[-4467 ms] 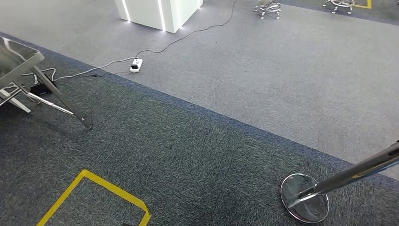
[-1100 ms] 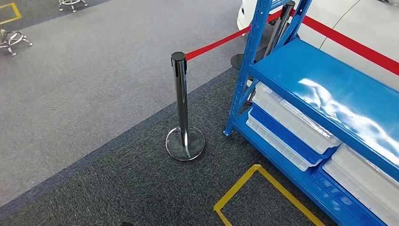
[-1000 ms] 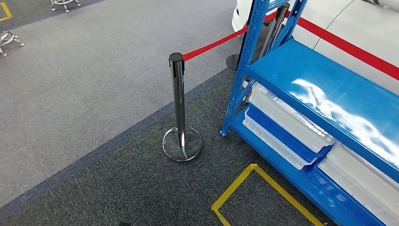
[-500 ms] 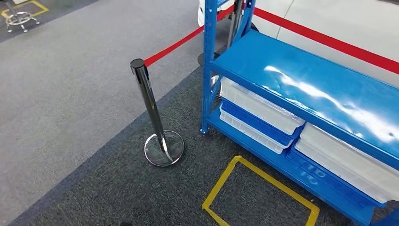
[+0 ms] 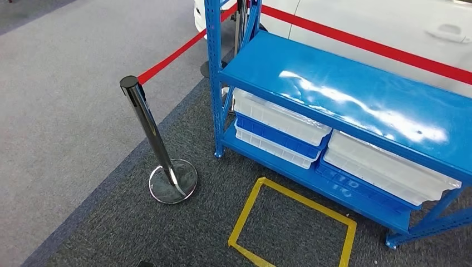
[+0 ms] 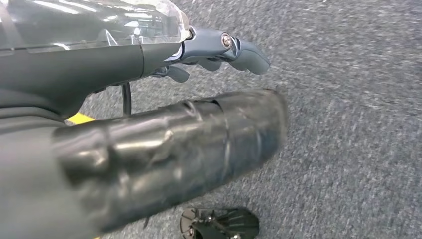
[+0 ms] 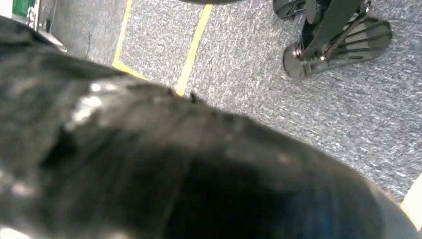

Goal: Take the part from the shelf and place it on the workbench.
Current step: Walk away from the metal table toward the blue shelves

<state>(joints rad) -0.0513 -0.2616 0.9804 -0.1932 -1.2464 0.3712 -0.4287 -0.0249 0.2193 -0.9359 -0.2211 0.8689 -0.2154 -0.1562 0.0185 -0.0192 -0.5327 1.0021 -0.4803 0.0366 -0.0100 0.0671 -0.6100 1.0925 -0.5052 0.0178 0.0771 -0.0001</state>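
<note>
A blue metal shelf (image 5: 334, 83) stands ahead and to the right in the head view. Its upper board is bare, with glare on it. On the lower board sit a white bin (image 5: 278, 118) stacked over a blue bin (image 5: 278, 136), and a second white bin (image 5: 389, 172) to their right. The board above hides what the bins hold. My left hand (image 6: 219, 50) hangs over the carpet in the left wrist view, its black-taped thumb and grey fingers loose and holding nothing.
A chrome stanchion (image 5: 146, 119) on a round base (image 5: 173, 181) stands left of the shelf, with a red belt (image 5: 172, 55) running back from it. A yellow tape square (image 5: 245, 217) marks the carpet before the shelf. A white car (image 5: 389, 28) is behind.
The camera has turned: the view swung from open carpet to the shelf, which now sits nearer the picture's middle. The stanchion has slid left in the picture.
</note>
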